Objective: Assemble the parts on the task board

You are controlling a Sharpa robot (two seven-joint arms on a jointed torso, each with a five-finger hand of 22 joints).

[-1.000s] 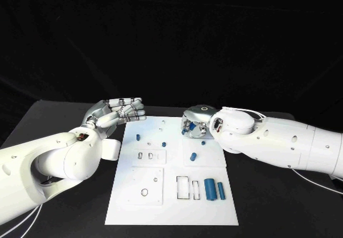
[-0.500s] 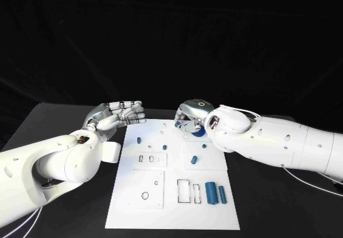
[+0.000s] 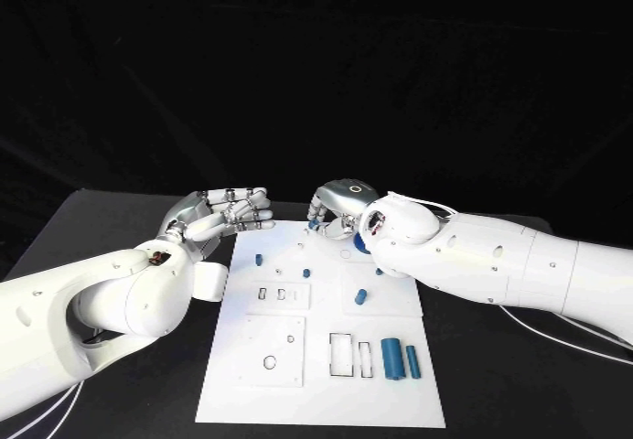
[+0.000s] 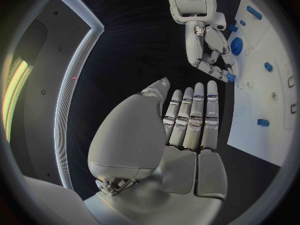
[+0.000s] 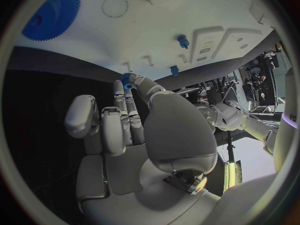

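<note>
The task board (image 3: 316, 366) is lying in the lower middle of the head view, a white plate on the black table (image 3: 80, 219). The right hand (image 3: 340, 206) is hovering over the board's far edge, just above centre frame, fingers drawn together and pointing down; in the right wrist view its fingertips (image 5: 128, 81) are pinching a small blue part (image 5: 125, 80). A blue toothed gear (image 5: 53, 12) is sitting on the board near that hand, largely hidden behind the right arm in the head view. The left hand (image 3: 218, 212) is floating left of the board's far corner, off the plate; the left wrist view shows its fingers (image 4: 190, 117) lying straight and side by side, holding nothing. More blue parts are resting on the board: two cylinders (image 3: 391, 354) at lower right, a peg (image 3: 360, 295) at centre, and small pieces near the far left corner (image 3: 260, 259). Whether the pinched part is touching the board is hard to make out.
</note>
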